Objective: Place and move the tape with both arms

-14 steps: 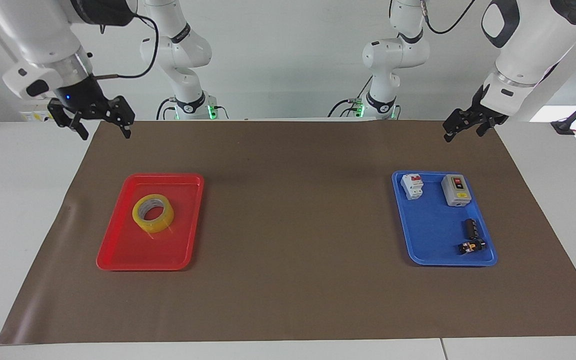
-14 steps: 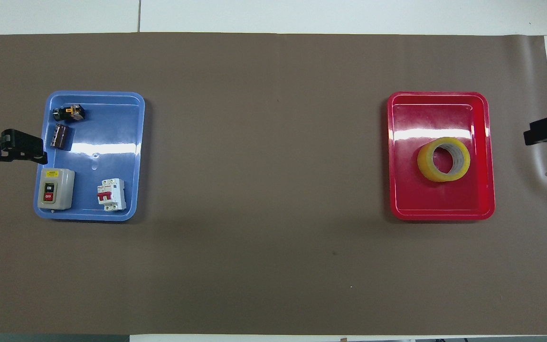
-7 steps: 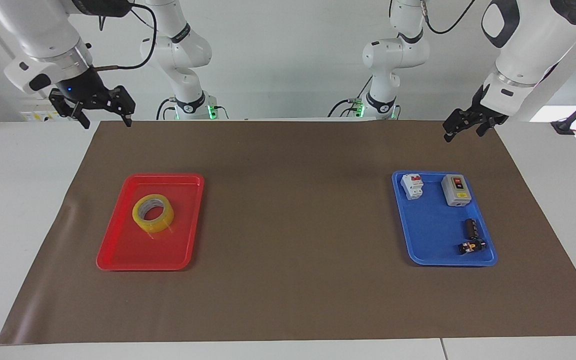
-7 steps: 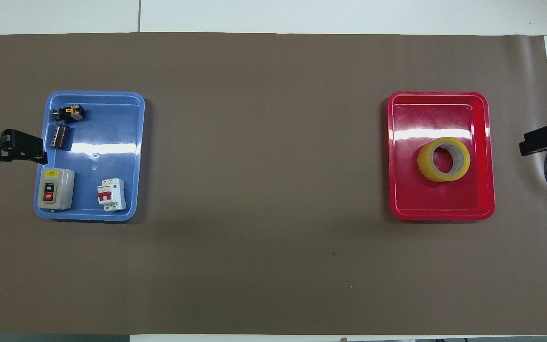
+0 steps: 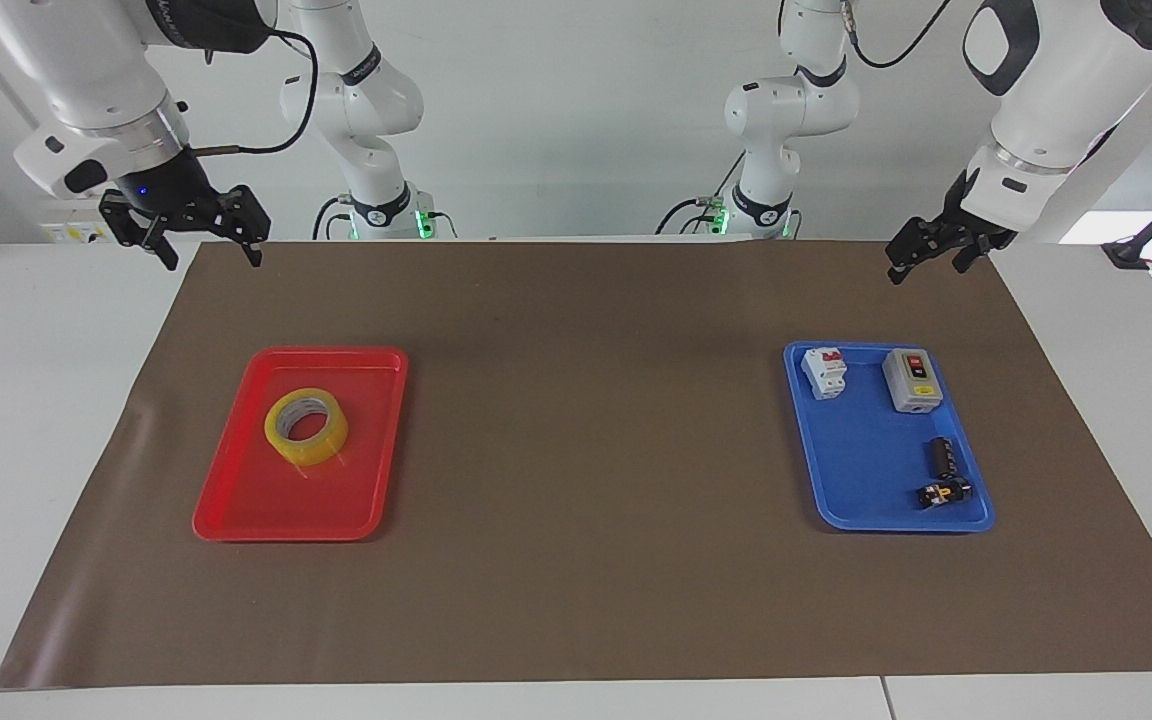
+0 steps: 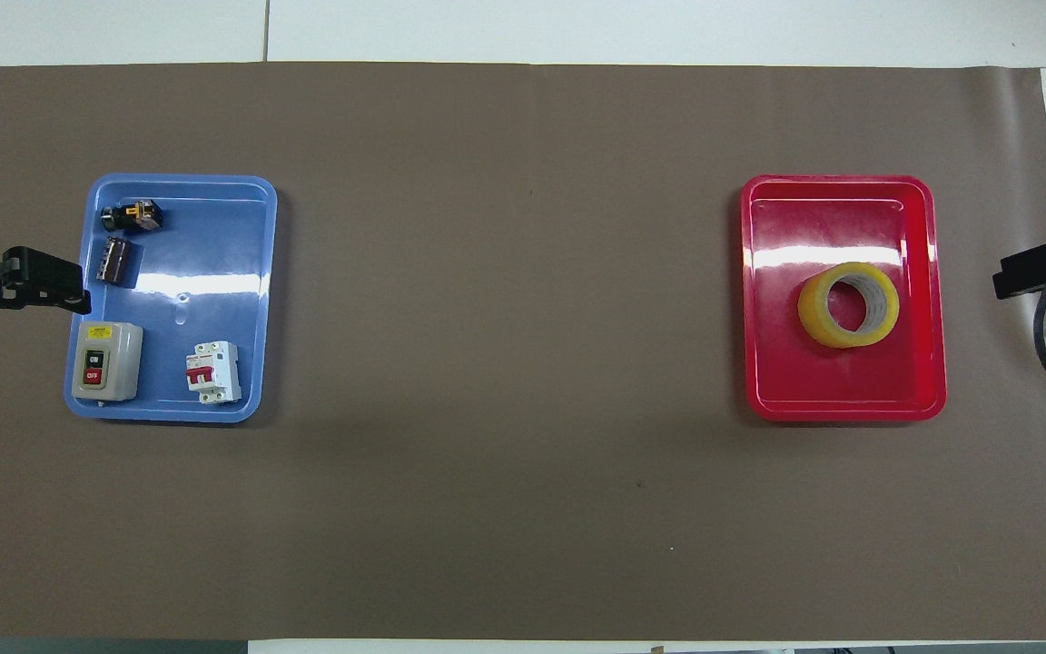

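Note:
The tape (image 5: 324,448) is a translucent yellow roll that lies flat in the red tray (image 5: 271,500) toward the right arm's end of the table. It also shows in the overhead view (image 6: 812,316), in the red tray (image 6: 814,386). My right gripper (image 5: 213,258) is open and empty, up in the air over the mat's edge, apart from the tray. Only one of its fingers shows in the overhead view (image 6: 1027,270). My left gripper (image 5: 898,268) hangs over the mat's edge by the blue tray (image 5: 866,460) and holds nothing; it also shows in the overhead view (image 6: 64,289).
The blue tray (image 6: 214,245) holds a grey on/off switch box (image 6: 105,361), a white circuit breaker (image 6: 212,371), a small black cylinder (image 6: 114,260) and a small black part (image 6: 131,216). A brown mat (image 6: 505,363) covers the table. Two smaller white arms stand at the robots' edge.
My right gripper has bobbed up and back down a little and shifted slightly toward the robots' edge. The tape and the left arm have not moved.

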Robot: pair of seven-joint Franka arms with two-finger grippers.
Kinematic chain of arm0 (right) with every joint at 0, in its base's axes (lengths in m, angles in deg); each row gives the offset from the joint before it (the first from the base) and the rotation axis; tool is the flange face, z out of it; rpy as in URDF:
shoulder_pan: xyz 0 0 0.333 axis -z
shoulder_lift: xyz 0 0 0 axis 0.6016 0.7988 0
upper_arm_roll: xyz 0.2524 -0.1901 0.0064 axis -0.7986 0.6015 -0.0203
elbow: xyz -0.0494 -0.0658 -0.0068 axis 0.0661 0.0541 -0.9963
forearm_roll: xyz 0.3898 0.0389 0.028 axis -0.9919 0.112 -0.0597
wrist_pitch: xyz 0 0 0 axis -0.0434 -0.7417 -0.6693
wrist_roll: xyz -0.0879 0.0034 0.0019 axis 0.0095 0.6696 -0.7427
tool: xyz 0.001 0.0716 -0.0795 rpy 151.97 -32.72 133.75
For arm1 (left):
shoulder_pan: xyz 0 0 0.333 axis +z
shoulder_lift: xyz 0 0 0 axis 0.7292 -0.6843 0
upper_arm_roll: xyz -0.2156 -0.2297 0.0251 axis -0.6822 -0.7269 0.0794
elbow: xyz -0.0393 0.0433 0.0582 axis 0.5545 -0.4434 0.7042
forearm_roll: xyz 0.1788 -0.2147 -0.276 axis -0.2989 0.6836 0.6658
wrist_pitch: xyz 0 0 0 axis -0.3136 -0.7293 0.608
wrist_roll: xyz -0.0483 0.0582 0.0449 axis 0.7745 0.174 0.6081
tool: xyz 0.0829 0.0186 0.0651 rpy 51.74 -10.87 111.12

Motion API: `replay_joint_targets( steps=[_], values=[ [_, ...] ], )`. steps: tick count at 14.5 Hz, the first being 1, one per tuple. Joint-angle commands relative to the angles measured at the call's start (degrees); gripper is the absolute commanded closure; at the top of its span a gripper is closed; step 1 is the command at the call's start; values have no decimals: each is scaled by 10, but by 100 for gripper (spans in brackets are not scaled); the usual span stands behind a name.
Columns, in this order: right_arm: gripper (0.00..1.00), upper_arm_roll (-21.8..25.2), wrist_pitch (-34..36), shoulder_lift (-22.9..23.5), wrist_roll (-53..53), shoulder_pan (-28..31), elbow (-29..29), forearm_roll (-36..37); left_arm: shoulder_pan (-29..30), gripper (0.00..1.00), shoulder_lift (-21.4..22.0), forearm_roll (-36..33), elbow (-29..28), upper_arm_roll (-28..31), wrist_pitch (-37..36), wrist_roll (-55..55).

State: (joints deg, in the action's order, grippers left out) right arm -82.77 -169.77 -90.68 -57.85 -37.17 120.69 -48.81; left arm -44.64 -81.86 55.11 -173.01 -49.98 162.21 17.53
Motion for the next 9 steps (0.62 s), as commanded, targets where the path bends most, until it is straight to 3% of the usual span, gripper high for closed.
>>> replay_joint_targets(
  steps=[1,9],
  values=[
    [0,-7,-13,-15,-10,6,20,5,4,0,14,2,-18,0,12,5],
    [0,-7,-15,-16,-8,7,23,1,4,0,14,2,-18,0,12,5]
  ],
)
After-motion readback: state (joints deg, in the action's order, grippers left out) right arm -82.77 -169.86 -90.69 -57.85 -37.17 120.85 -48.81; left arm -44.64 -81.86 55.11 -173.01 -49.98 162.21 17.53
